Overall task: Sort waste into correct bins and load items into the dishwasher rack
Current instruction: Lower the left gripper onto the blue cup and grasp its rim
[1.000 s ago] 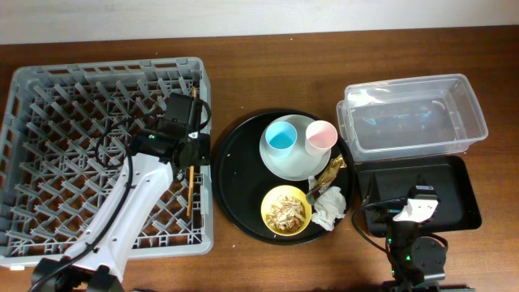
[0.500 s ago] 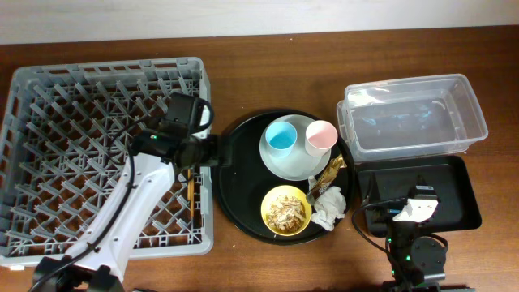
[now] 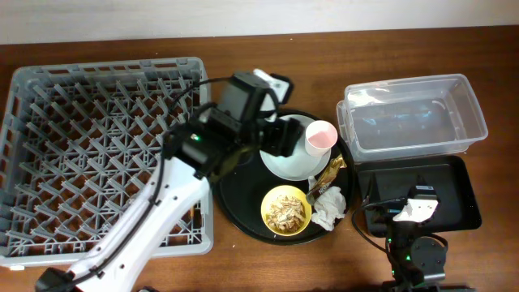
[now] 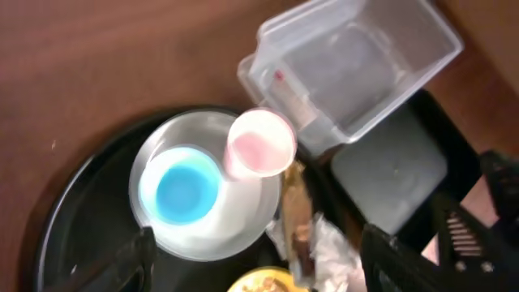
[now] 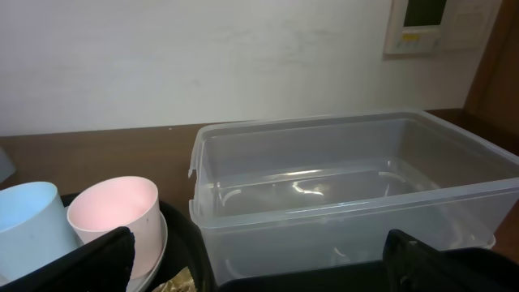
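Observation:
My left gripper hangs open and empty over the round black tray, hiding the blue cup in the overhead view. Its wrist view shows the blue cup and pink cup standing on the pale plate. The gold-brown wrapper, white napkin and yellow bowl holding tan scraps lie to the right of and below the plate. My right gripper rests open above the shallow black tray, facing the clear tub. The grey rack fills the left. The chopsticks are hidden.
The large round black tray carries the plate, bowl and waste. My left arm stretches diagonally from the bottom left across the rack's right edge. The clear tub sits directly behind the black tray. A wall runs behind the table.
My left gripper opened over the rack, leaving a chopstick there, then swung right to above the plate on the round tray. The right arm has not moved.

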`<state>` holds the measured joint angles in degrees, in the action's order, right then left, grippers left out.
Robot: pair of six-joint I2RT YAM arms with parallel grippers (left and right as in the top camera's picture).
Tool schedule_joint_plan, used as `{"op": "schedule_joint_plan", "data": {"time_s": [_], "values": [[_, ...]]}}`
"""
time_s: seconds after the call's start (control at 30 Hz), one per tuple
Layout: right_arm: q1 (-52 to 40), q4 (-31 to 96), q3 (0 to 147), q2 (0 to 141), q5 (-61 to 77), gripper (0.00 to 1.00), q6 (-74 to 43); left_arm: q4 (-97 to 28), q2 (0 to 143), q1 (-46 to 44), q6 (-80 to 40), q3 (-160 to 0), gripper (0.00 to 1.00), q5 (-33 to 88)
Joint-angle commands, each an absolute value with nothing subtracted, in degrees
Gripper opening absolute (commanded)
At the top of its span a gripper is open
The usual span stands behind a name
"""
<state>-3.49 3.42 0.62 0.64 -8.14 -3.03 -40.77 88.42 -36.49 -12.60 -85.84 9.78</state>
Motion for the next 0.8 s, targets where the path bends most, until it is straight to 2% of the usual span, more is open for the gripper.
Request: {"op": "schedule_joint_plan", "data": {"time_s": [0.0,0.37,0.77], "values": [[-3.75,3.75,0.32,0.30,-9.06,0.98,-3.29,-39.31,90.78,-40.29,-11.84,-86.19,0.79,3.05],[-3.75,3.75,0.32,0.32,-9.06,0.98,-3.29,-37.17,99.79,-42.24,-11.84,-86.19,0.76,0.19],[-3.75,3.75,0.32,0.32,-9.06,0.98,-3.29,-46.19,100.60,-42.28,-11.84,-86.19,0.71,0.14]]}}
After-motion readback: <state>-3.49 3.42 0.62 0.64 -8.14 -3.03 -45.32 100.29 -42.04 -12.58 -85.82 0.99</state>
